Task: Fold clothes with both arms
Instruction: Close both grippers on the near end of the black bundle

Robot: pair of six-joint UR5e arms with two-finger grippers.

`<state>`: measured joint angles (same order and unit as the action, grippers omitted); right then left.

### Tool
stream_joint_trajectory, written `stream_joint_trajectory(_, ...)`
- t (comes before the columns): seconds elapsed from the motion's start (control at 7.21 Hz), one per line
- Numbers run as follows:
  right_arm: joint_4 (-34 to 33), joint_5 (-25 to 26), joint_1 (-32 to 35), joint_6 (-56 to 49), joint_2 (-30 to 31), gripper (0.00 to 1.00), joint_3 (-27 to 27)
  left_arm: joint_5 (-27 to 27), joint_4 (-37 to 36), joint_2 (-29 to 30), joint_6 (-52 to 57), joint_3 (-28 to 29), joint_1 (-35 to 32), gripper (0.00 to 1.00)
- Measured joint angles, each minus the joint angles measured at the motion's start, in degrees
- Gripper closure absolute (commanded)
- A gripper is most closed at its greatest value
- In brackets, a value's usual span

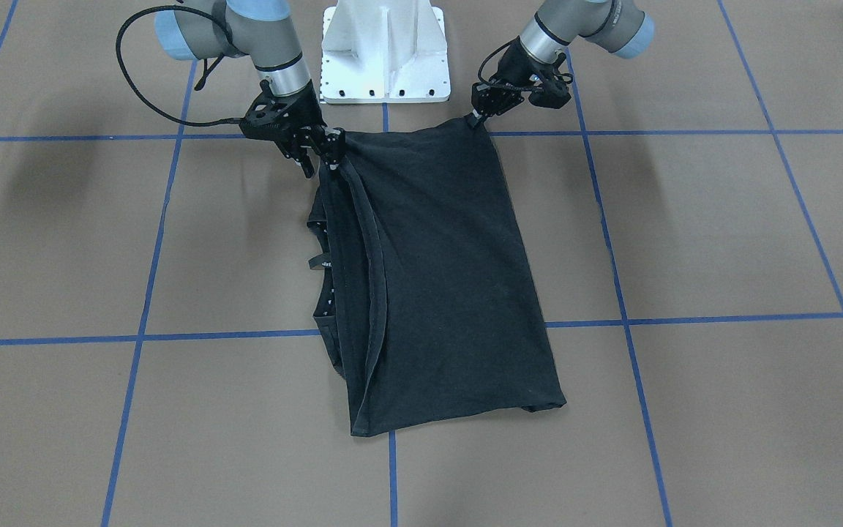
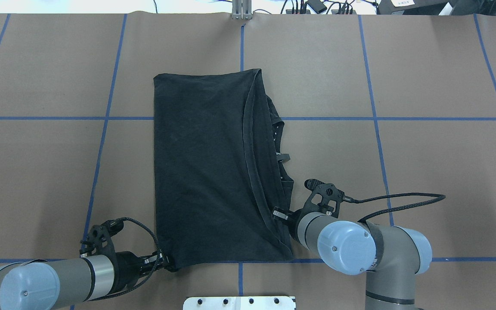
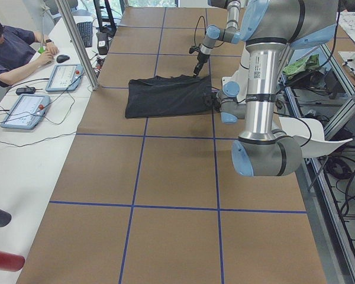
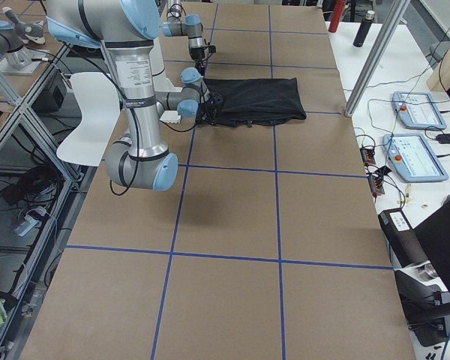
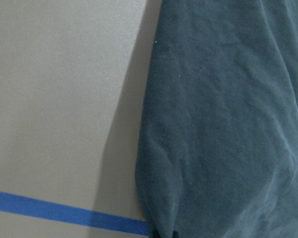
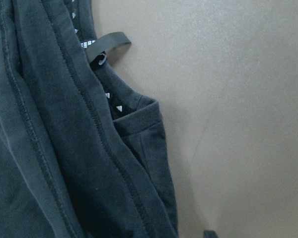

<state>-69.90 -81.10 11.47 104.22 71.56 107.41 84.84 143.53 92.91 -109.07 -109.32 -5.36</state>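
The black t-shirt [image 1: 436, 278] lies folded into a long rectangle on the brown table [image 1: 685, 234], with its collar and a small label poking out along one long side [image 2: 280, 142]. My left gripper [image 2: 165, 261] is shut on the shirt's near corner [image 1: 476, 119], low over the table. My right gripper [image 2: 279, 214] is closing on the layered hem at the other near corner [image 1: 332, 150]. The shirt's near edge stretches between them. In the left wrist view, cloth [image 5: 228, 124] fills the right half. The right wrist view shows seams and the collar [image 6: 64, 148]. No chest graphic is visible.
The white pedestal base [image 1: 385, 51] stands just behind the shirt's near edge. Blue tape lines [image 1: 685, 320] grid the table. A person [image 3: 12, 50] sits at the side bench with control tablets [image 3: 23, 109], behind a metal post [image 3: 77, 41].
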Motion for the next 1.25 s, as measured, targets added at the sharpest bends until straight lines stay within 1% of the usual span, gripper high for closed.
stream_joint_trajectory(0.28, -0.6, 0.1, 0.1, -0.1, -0.3, 0.47, -0.4, 0.0, 0.0, 0.0, 0.0, 0.0, 0.0, 1.0)
stream_joint_trajectory(0.55, -2.4, 0.1, 0.2, -0.1, -1.9, 0.47, -1.2, 0.0, 0.0, 0.0, 0.0, 0.0, 0.0, 1.0)
stream_joint_trajectory(0.69, -2.8, 0.1, 0.1, -0.1, -2.3, 0.51, -1.5, 0.0, 0.0, 0.0, 0.0, 0.0, 0.0, 1.0)
stream_joint_trajectory(0.97, -3.0, 0.0, 0.1, -0.2, -2.6, 0.73, -1.8, 0.0, 0.0, -0.1, 0.0, 0.0, 0.0, 1.0)
stream_joint_trajectory(1.11, -3.0, 0.0, 0.1, -0.3, -2.6, 0.87, -1.8, 0.1, 0.0, -0.1, 0.0, 0.0, 0.0, 1.0)
stream_joint_trajectory(1.25, -3.0, 0.0, 0.1, -0.4, -2.7, 0.89, -1.8, 0.1, 0.0, -0.1, 0.0, 0.0, 0.0, 1.0)
